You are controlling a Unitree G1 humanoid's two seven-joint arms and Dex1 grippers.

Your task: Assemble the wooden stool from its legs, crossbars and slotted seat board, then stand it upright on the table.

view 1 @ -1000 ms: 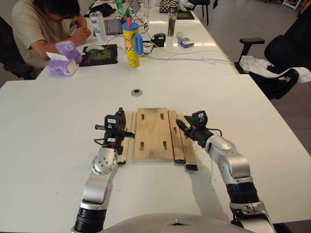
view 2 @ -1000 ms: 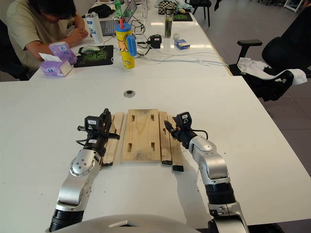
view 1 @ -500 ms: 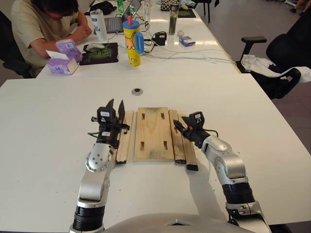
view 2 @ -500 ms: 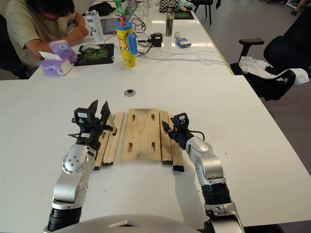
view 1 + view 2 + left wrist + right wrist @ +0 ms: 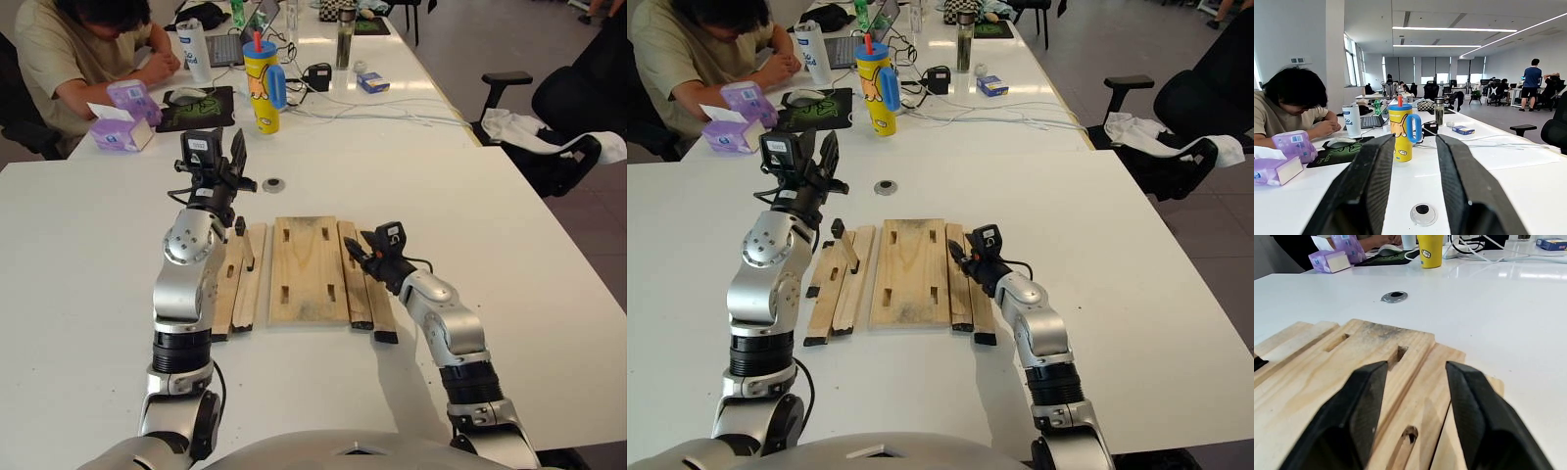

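Note:
The slotted seat board (image 5: 309, 269) lies flat at mid-table. Left of it lie wooden legs (image 5: 238, 284), and a short black-tipped piece (image 5: 844, 245) stands upright from them. Two more legs (image 5: 367, 289) lie against the board's right edge. My left gripper (image 5: 223, 157) is raised well above the table behind the left legs, open and holding nothing, its fingers (image 5: 1371, 181) framing the far desk. Low over the right legs' far end my right gripper (image 5: 353, 250) is open, its fingers (image 5: 1364, 396) straddling the wood (image 5: 1415, 406) without closing on it.
A round cable grommet (image 5: 275, 184) sits just behind the board. The adjoining desk holds a yellow cup (image 5: 263, 93), a tissue box (image 5: 118, 132) and cables, with a person seated there. An office chair (image 5: 549, 117) stands off the right edge. Bare white table (image 5: 529, 274) surrounds the wood.
My left arm lifted off the left legs and swung up and away toward the grommet, gripper open. The left pieces lie where they were. The right gripper barely shifted.

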